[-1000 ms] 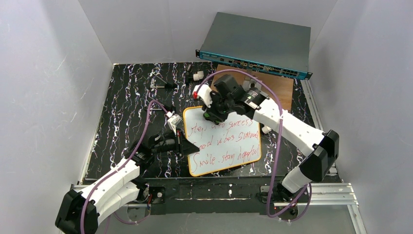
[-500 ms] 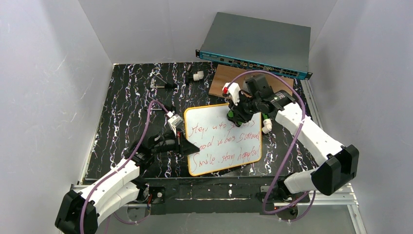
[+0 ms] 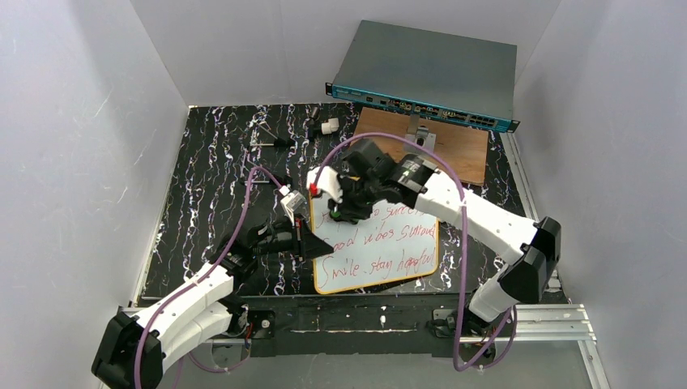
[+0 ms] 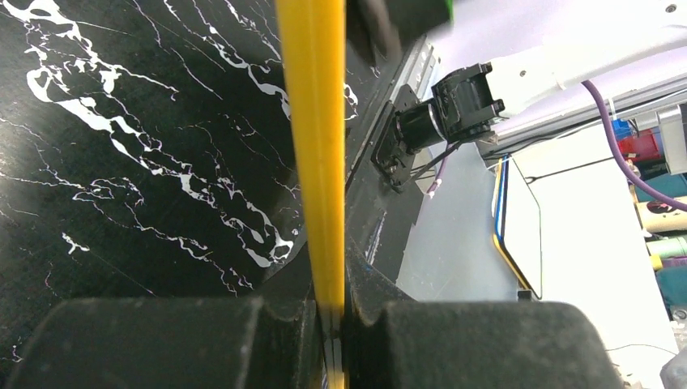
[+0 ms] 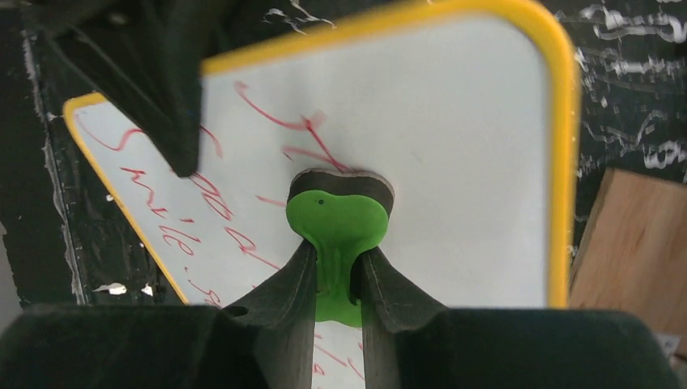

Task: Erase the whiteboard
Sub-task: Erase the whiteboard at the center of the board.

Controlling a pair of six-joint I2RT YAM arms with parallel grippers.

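From above, the whiteboard [image 3: 381, 251] is seen held up above the black marbled table [image 3: 211, 162], with red handwriting across it. Only the left wrist view shows its smooth yellow frame [image 4: 316, 162] edge-on, pinched between the fingers of the left gripper [image 4: 330, 312]. In the right wrist view, a rounded green eraser [image 5: 336, 219] with a dark pad is clamped by the right gripper [image 5: 332, 279] and pressed to the glossy white surface.

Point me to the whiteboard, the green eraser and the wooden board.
whiteboard [image 3: 381, 250]: top view, white face between the lower two lines of writing.
green eraser [image 5: 336, 219]: right wrist view, wide head of its green body.
wooden board [image 3: 463, 150]: top view, bare right part.
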